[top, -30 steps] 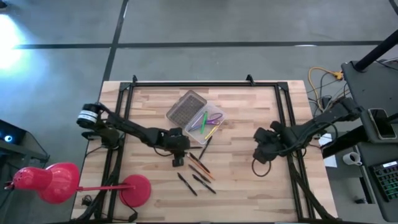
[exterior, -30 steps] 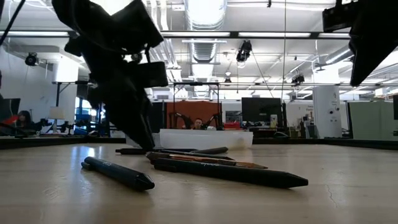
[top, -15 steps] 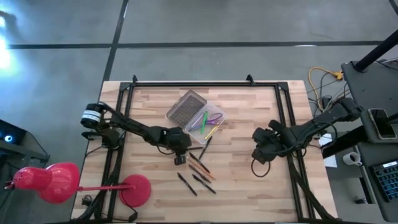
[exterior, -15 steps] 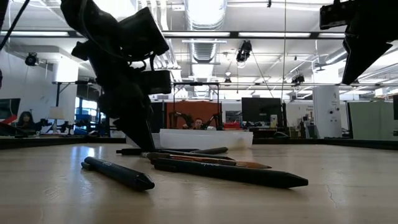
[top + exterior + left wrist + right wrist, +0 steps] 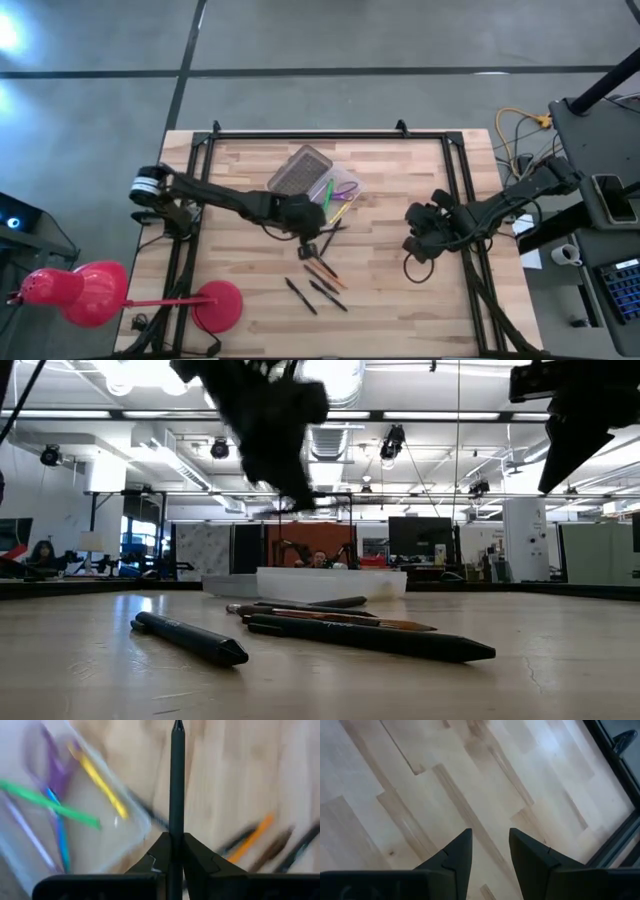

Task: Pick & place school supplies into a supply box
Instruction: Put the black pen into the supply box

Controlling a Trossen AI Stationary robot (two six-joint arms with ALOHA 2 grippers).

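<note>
Moved since a second ago: the left gripper (image 5: 308, 238) is rising off the table and swinging from the loose pens toward the supply box (image 5: 333, 200); in the low view it is no longer standing among the pens but hanging high above them.
Left gripper: its fingers are clamping a black pen (image 5: 176, 795), which is sticking straight out ahead of the fingertips in the left wrist view.
Supply box: lying open near the table's middle, its dimpled lid (image 5: 298, 173) folded back beside it; a green pen (image 5: 47, 803), a yellow pencil (image 5: 100, 783) and purple items are already lying inside.
Doing this step well: I judge the carry is best continued until the pen's whole length is over the tray, with the pen turned along the tray's long side, then lowered close before letting go so it is not bouncing off the rim.
Remaining supplies: an orange pencil (image 5: 322, 268) and several black pens (image 5: 300, 296) are waiting on the wood just beside the box.
Right gripper (image 5: 489, 851): idling with fingers parted above bare table, well apart from the box.
</note>
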